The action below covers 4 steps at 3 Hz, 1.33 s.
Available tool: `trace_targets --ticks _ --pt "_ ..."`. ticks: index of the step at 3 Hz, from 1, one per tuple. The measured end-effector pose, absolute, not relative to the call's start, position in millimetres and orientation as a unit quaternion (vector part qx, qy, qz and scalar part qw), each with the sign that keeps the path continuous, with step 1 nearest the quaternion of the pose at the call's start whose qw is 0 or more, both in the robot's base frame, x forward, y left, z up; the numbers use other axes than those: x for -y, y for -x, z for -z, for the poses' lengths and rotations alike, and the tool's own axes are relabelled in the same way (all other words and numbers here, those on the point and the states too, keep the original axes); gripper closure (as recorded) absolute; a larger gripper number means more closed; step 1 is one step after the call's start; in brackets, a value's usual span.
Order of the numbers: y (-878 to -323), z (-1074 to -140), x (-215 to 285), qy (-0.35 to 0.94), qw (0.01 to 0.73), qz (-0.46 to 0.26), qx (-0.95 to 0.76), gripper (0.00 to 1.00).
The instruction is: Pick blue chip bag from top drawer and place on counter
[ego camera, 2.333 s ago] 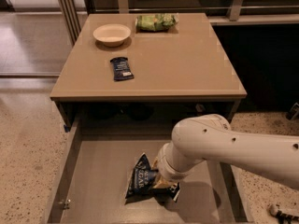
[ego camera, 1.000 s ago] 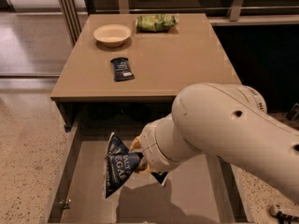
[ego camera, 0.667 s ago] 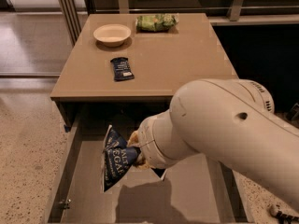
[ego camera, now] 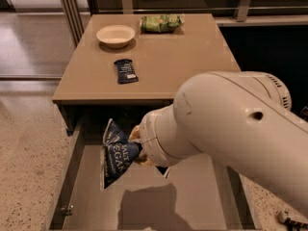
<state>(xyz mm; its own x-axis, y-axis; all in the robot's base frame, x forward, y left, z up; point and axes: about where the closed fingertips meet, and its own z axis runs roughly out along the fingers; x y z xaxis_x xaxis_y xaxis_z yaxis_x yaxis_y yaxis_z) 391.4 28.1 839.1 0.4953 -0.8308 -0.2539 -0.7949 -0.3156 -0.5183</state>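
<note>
The blue chip bag (ego camera: 115,154) is a crinkled navy bag with white lettering. It hangs in the air above the open top drawer (ego camera: 144,201), casting a shadow on the drawer's grey-brown bottom. My gripper (ego camera: 135,148) is shut on the bag's right side; its fingers are mostly hidden behind my large white arm (ego camera: 226,124). The bag is near the front edge of the tan counter (ego camera: 168,61), about level with the tabletop.
On the counter lie a small dark-blue bar wrapper (ego camera: 126,71), a cream bowl (ego camera: 115,34) and a green chip bag (ego camera: 161,23). A metal railing runs behind the counter. Speckled floor lies to the left of the drawer.
The bag has been lifted off the drawer bottom and carried up and left, then slightly higher toward the counter's edge. My arm has swung closer and fills more of the view.
</note>
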Motion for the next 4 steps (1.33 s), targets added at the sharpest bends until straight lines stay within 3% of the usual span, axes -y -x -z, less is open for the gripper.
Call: trace_targets --ticks 1,4 --pt "-409.4 -849.6 -31.0 0.819 0.304 0.049 -0.484 1.00" --pt "-546.6 -915.4 -14.9 0.834 0.295 0.137 -0.446 1.00"
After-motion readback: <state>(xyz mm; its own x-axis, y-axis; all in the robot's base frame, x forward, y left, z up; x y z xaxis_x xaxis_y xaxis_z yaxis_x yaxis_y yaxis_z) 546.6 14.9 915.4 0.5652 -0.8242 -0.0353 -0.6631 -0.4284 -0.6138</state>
